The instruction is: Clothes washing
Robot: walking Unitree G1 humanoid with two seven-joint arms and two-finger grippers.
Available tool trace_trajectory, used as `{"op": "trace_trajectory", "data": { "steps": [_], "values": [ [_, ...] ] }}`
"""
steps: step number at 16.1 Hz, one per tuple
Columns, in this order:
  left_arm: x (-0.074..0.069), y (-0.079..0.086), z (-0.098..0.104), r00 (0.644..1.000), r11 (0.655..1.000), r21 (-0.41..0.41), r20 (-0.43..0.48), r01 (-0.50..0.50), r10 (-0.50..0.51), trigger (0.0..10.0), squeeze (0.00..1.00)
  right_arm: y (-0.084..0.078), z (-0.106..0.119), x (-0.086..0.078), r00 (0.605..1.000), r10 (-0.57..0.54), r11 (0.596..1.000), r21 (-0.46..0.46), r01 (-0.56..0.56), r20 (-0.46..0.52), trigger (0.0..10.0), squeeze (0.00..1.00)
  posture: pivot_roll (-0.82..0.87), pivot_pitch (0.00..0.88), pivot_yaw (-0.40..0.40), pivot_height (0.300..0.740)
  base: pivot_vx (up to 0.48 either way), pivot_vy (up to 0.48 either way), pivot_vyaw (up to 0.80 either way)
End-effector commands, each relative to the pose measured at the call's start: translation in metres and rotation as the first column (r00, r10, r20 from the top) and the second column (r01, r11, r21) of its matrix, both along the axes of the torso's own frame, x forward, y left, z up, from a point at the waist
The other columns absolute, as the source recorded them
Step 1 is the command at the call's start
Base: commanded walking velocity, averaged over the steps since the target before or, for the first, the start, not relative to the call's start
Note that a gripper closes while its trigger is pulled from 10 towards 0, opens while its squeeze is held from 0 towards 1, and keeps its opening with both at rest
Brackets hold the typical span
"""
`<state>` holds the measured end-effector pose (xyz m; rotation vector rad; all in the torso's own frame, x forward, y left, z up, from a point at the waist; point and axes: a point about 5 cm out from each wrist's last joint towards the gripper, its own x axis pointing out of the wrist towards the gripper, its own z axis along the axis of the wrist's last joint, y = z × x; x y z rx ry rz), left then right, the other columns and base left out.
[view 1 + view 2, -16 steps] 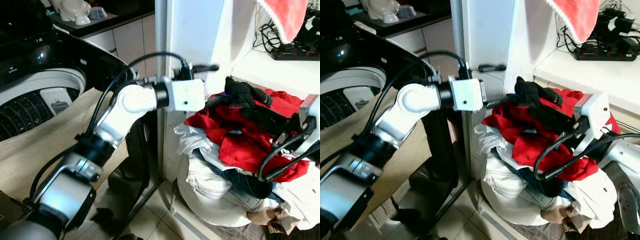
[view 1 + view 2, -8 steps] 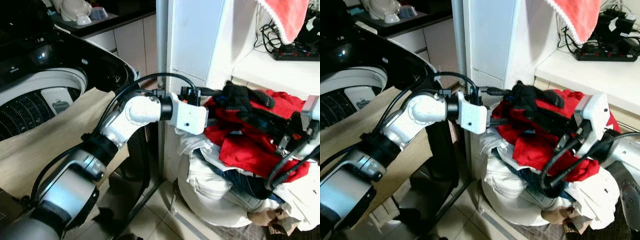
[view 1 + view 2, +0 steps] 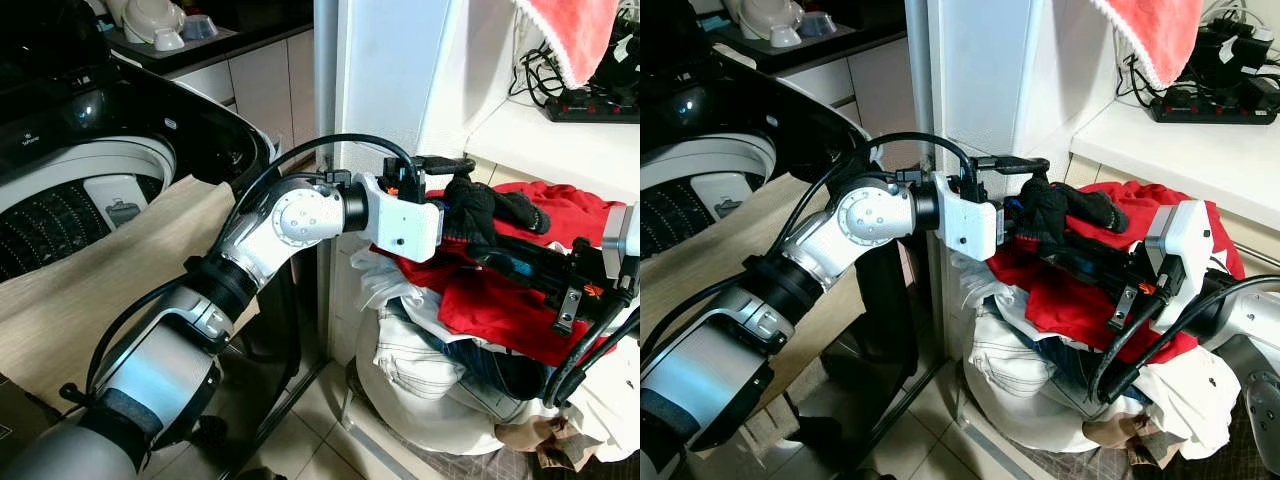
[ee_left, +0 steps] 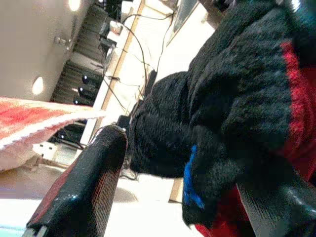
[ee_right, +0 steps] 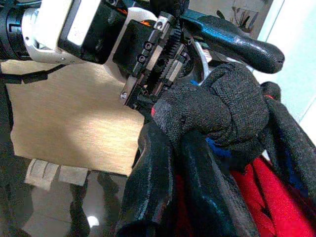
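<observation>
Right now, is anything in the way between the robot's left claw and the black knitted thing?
Nothing visible is. The left gripper has its jaws open around the black knitted garment, which lies on top of the laundry pile.

Silver arms (black cables), black-fingered grippers
</observation>
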<state>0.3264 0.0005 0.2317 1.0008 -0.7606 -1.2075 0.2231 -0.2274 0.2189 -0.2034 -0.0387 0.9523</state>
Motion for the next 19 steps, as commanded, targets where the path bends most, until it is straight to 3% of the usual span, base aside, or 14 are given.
{"op": "trace_trajectory", "data": {
  "steps": [1,2,3,4,16,17,18,19],
  "values": [
    [-0.0030,-0.0021,0.0023,0.999,0.999,-0.008,0.003,0.034,-0.034,10.0,0.00,0.0036,0.0055,-0.0014,0.999,0.028,1.000,-0.006,-0.028,0.016,0.0,0.00,-0.18,0.000,0.056,0.740,0.000,0.000,0.00],
    [-0.0040,-0.0028,0.0016,0.999,0.999,-0.012,0.000,0.043,-0.043,9.1,0.00,0.0032,0.0055,-0.0010,1.000,0.025,1.000,-0.006,-0.025,0.016,0.0,0.00,-0.18,0.000,0.055,0.740,0.000,0.000,0.00],
    [-0.0044,-0.0032,0.0013,0.999,0.999,-0.021,-0.008,0.045,-0.046,3.0,0.00,0.0032,0.0054,-0.0006,1.000,0.025,1.000,-0.007,-0.024,0.017,0.0,0.00,-0.18,0.000,0.055,0.740,0.000,0.000,0.00],
    [-0.0046,-0.0033,0.0014,0.999,0.998,-0.028,-0.015,0.049,-0.050,0.0,0.00,0.0032,0.0052,-0.0006,1.000,0.024,1.000,-0.008,-0.024,0.017,0.0,0.00,-0.18,0.000,0.054,0.740,0.000,0.000,0.00],
    [0.0013,0.0026,0.0059,0.999,0.999,-0.037,-0.039,0.030,-0.031,0.0,0.00,0.0009,0.0044,0.0044,0.998,-0.020,0.999,-0.027,0.021,0.057,0.0,0.00,-0.17,0.000,0.054,0.740,0.000,0.000,0.00],
    [0.0022,0.0025,0.0072,0.999,0.999,-0.041,-0.042,0.026,-0.027,0.0,0.00,0.0006,0.0046,0.0055,0.998,-0.027,0.999,-0.032,0.029,0.064,1.3,0.00,-0.17,0.000,0.053,0.740,0.000,0.000,0.00],
    [0.0026,0.0020,0.0094,0.999,0.999,-0.046,-0.042,0.025,-0.027,0.0,0.00,0.0002,0.0048,0.0068,0.998,-0.033,0.999,-0.032,0.035,0.062,4.3,0.00,-0.17,0.000,0.053,0.740,0.000,0.000,0.00],
    [0.0028,0.0020,0.0099,0.999,0.999,-0.047,-0.042,0.024,-0.026,0.0,0.00,-0.0002,0.0049,0.0078,0.998,-0.037,0.999,-0.028,0.039,0.058,10.0,0.04,-0.17,0.000,0.053,0.740,0.000,0.000,0.00]
  ]
}}
